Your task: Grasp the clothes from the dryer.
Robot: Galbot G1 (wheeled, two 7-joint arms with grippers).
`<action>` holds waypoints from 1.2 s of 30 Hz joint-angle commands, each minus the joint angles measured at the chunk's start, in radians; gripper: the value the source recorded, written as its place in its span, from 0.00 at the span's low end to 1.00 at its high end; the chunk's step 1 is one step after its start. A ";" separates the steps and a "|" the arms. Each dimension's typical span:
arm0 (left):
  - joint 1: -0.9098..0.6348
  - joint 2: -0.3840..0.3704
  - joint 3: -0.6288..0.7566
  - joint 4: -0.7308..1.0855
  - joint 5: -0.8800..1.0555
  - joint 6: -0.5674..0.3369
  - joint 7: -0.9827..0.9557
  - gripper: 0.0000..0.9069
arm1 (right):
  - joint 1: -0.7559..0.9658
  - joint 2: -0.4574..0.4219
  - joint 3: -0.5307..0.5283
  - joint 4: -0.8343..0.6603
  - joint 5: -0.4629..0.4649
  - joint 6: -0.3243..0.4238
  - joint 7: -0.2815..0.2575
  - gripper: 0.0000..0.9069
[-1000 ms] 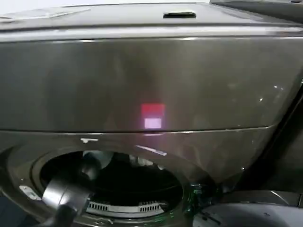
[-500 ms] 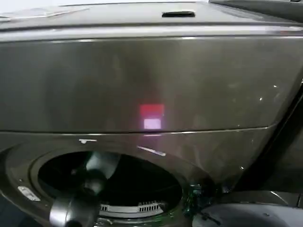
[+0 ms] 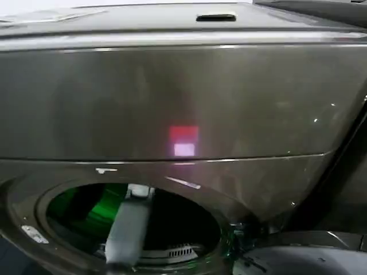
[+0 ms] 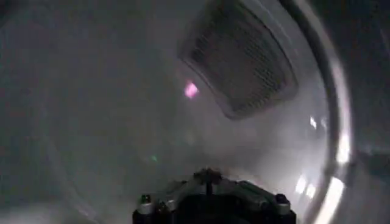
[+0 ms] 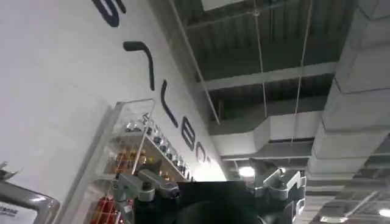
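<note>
The dryer (image 3: 183,97) is a bronze-grey machine with a glowing red-pink light (image 3: 184,140) above its open round porthole (image 3: 132,223). My left arm (image 3: 127,229) reaches through the porthole into the dark drum. In the left wrist view, my left gripper (image 4: 208,185) faces the drum's grey inner wall (image 4: 91,109) and a ribbed vent panel (image 4: 241,58). The clothes are out of view. My right gripper (image 5: 210,195) is held away from the machine and points up at a ceiling and a white wall.
A green glow (image 3: 94,209) lights the left side of the drum. The dryer's open door (image 3: 298,258) lies low at the right. A slotted strip (image 3: 180,251) runs along the porthole's lower rim. A shelf of small items (image 5: 137,149) hangs on the lettered wall.
My left arm has swung from the porthole's lower left toward its middle and reached deeper into the drum. A green glow has appeared inside.
</note>
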 commanded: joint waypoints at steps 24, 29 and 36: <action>0.148 -0.049 0.010 -0.191 -0.033 -0.113 -0.136 0.00 | -0.026 0.005 0.039 -0.010 0.006 0.030 -0.011 1.00; 0.143 -0.049 0.009 -0.191 -0.032 -0.084 -0.119 0.00 | -0.024 0.005 0.040 -0.009 0.005 0.026 -0.012 1.00; 0.139 -0.032 0.009 -0.194 -0.029 -0.016 -0.095 0.00 | -0.020 0.008 0.037 -0.006 0.001 0.021 -0.014 1.00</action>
